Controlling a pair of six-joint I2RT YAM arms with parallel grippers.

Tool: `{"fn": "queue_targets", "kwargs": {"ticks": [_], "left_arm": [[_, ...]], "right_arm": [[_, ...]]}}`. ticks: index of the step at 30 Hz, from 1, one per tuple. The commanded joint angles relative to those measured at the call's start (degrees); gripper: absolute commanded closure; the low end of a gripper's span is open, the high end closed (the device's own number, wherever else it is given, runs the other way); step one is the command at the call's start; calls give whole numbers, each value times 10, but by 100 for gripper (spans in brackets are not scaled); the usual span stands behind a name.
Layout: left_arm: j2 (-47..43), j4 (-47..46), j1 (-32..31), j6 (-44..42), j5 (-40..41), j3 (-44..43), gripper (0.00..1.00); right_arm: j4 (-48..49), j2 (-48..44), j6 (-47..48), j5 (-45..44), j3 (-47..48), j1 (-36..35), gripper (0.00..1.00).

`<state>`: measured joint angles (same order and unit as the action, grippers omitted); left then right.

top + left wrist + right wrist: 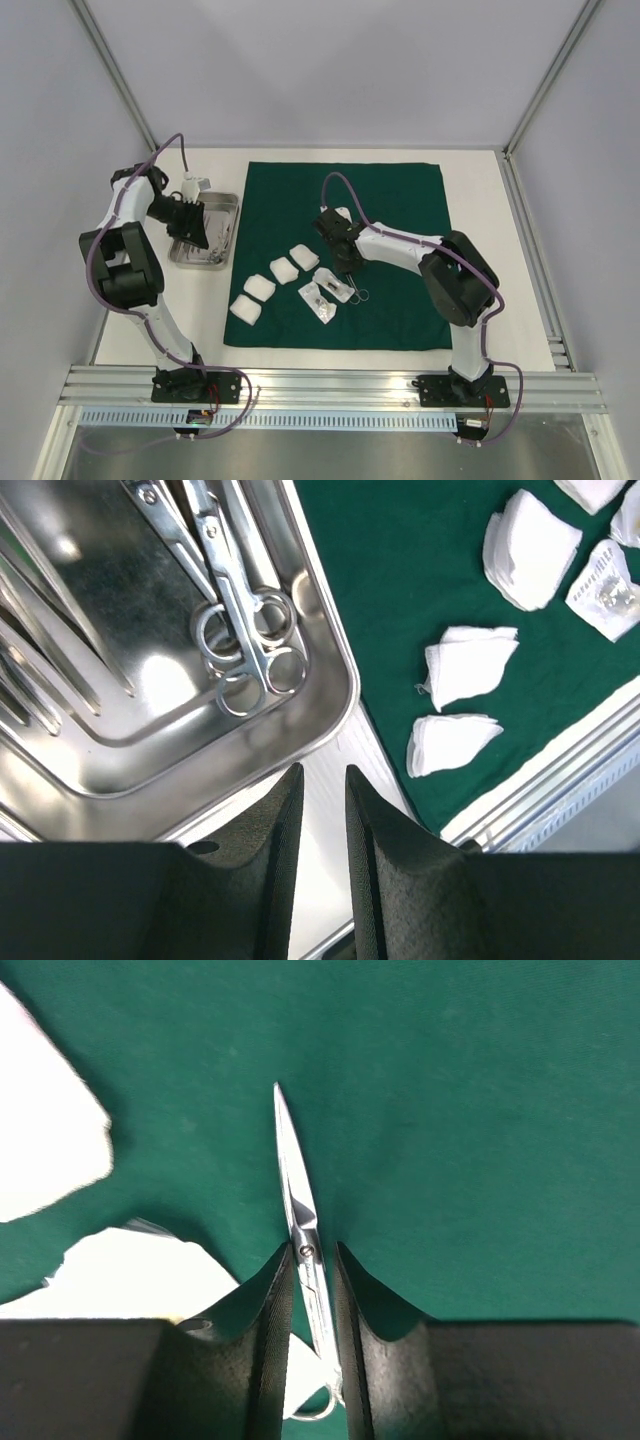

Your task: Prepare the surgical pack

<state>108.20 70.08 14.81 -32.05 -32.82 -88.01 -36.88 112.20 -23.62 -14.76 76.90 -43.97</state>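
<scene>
Far left of the top view: left arm [130, 260] bends over the steel tray [345, 695], which sits on the bare white table [480, 200] just off the left edge of the green cloth [400, 210], not on it. In the tray are ring-handled instruments [240, 630], crossed and touching, handles toward the tray's near right corner in the left wrist view. More slim metal pieces lie at the tray's left side, too blurred to name. The left gripper [318, 780] hangs over the tray's near rim, jaws parted by a narrow gap, nothing between them.

Centre: cloth spread flat and square. Four gauze squares [260, 287] run in a diagonal row across its lower left. The lowest one lies just inside the cloth edge. Just right of them are two white packets [320, 300] with small dark contents.

Right of centre: right gripper [312, 1252] low on the cloth, jaws open around the scissors [293, 1175] at the pivot, blades pointing to the top of the right wrist frame, ring handles behind the fingers. White gauze sits close at the left of that view. The right arm [455, 275] covers part of the cloth's right side.

An aluminium frame rail [330, 385] runs along the bottom. Plain pale walls [330, 70] enclose the table.
</scene>
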Motion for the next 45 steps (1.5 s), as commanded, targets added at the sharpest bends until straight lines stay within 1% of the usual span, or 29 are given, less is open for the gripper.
{"fn": "queue_targets", "kwargs": {"ticks": [1, 4, 9, 14, 18, 22, 24, 25, 26, 28, 29, 30, 35, 42, 45], "left_arm": [[-44, 1, 2, 1, -25, 21, 69], [-69, -13, 1, 7, -30, 53, 69], [-112, -28, -5, 12, -51, 106, 69], [-140, -44, -8, 23, -49, 143, 69], [-150, -44, -8, 23, -48, 149, 69], [-157, -43, -8, 21, -49, 155, 69], [-157, -43, -8, 21, -49, 156, 69], [-157, -42, -8, 23, -51, 157, 69], [-157, -42, -8, 23, -51, 157, 69], [-159, -42, -8, 23, -52, 157, 69], [-159, -42, -8, 22, -51, 157, 69], [-160, -41, -8, 23, -51, 157, 69], [-160, -40, -8, 22, -52, 155, 69], [-160, -38, -8, 20, -52, 156, 69], [-160, -37, -8, 18, -52, 156, 69]], "right_arm": [[-24, -31, 37, -25, 10, 1, 75], [-21, -35, 41, -13, 10, 2, 73], [-25, -13, 42, -11, 15, 2, 72], [-23, 0, 45, -2, 11, 4, 70], [3, 6, 45, 43, -11, 16, 68], [51, 10, 33, 113, -52, 41, 68], [60, 14, 29, 120, -60, 50, 73], [58, 17, 30, 112, -64, 51, 85], [58, 17, 30, 112, -64, 51, 85], [57, 14, 33, 108, -63, 51, 91], [57, 14, 34, 107, -62, 51, 96], [56, 11, 34, 105, -61, 51, 99], [57, -15, 33, 85, -60, 51, 99], [84, -73, 25, 44, -83, 51, 99], [87, -84, 30, 33, -90, 51, 100]]}}
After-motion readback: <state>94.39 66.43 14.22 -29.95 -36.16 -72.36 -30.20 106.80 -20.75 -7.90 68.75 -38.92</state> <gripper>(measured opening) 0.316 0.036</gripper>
